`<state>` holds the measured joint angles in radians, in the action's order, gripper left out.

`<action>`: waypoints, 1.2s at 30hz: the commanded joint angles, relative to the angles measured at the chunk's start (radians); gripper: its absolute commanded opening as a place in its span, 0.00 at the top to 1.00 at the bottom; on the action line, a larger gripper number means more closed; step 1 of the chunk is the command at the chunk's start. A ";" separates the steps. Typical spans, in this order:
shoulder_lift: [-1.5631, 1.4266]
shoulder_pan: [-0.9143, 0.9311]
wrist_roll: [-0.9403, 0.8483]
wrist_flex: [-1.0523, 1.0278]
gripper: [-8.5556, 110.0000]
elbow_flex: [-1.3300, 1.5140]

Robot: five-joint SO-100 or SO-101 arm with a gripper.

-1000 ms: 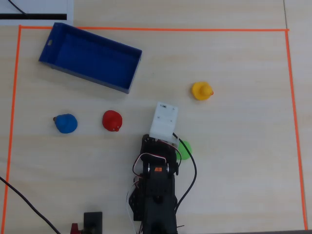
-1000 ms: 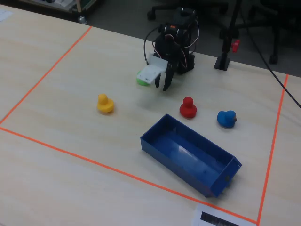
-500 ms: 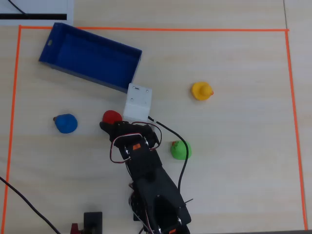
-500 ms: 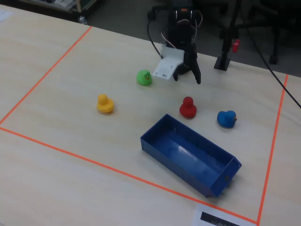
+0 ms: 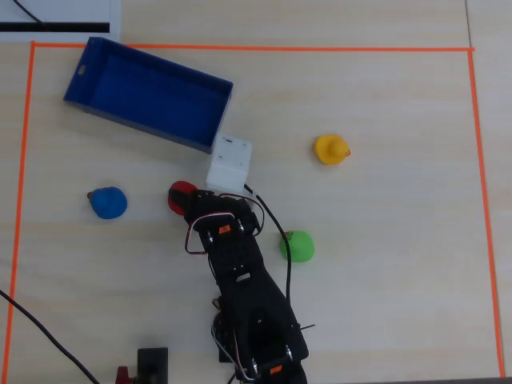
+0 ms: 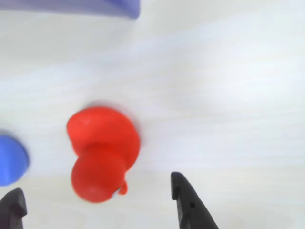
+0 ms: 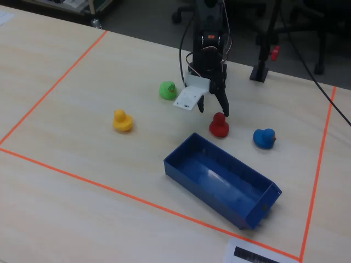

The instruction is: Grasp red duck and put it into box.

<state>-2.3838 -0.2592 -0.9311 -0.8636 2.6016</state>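
The red duck [image 6: 102,150] stands on the table; it also shows in the fixed view [image 7: 219,125] and, half hidden by the arm, in the overhead view [image 5: 181,194]. My gripper [image 6: 97,198] is open, its black fingertips [image 6: 182,191] spread wider than the duck, which lies just ahead of and partly between them. In the fixed view the gripper [image 7: 213,108] hangs just above and behind the duck, not touching it. The blue box [image 5: 148,128] is open and empty, beyond the duck in the wrist view [image 6: 71,5] and nearer the camera in the fixed view [image 7: 208,200].
A blue duck [image 5: 108,202] sits close to the red one, at the left edge of the wrist view [image 6: 9,160]. A green duck [image 5: 298,246] and a yellow duck [image 5: 330,149] stand farther off. Orange tape [image 5: 240,48] frames the work area.
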 commanded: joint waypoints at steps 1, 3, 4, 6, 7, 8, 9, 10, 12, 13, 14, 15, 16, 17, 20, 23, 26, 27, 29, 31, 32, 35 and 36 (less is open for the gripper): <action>-0.020 0.002 -0.006 0.034 0.59 0.012; -0.025 -0.014 0.005 0.041 0.60 0.032; -0.028 -0.021 0.014 0.044 0.60 0.038; -0.031 -0.038 0.031 0.041 0.60 0.043; -0.032 -0.044 0.041 0.040 0.60 0.043; -0.026 -0.049 0.049 0.040 0.60 0.040; -0.017 -0.052 0.057 0.044 0.60 0.037; -0.006 -0.054 0.061 0.055 0.60 0.034; 0.017 -0.058 0.067 0.071 0.60 0.031; 0.025 -0.060 0.069 0.077 0.60 0.031; 0.029 -0.063 0.071 0.083 0.60 0.031; 0.034 -0.063 0.072 0.087 0.60 0.031; 0.038 -0.064 0.074 0.094 0.60 0.031; 0.041 -0.066 0.075 0.098 0.60 0.031; 0.046 -0.071 0.081 0.106 0.60 0.035; 0.054 -0.084 0.098 0.129 0.60 0.049; 0.071 -0.098 0.112 0.160 0.61 0.066; 0.077 -0.101 0.114 0.172 0.61 0.072; 0.091 -0.104 0.117 0.193 0.61 0.081; 0.100 -0.106 0.121 0.221 0.61 0.094; 0.106 -0.106 0.129 0.233 0.61 0.097; 0.115 -0.118 0.141 0.261 0.63 0.107; 0.117 -0.121 0.143 0.267 0.63 0.109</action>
<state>-2.2703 -0.3666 -0.7961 -0.6305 2.7136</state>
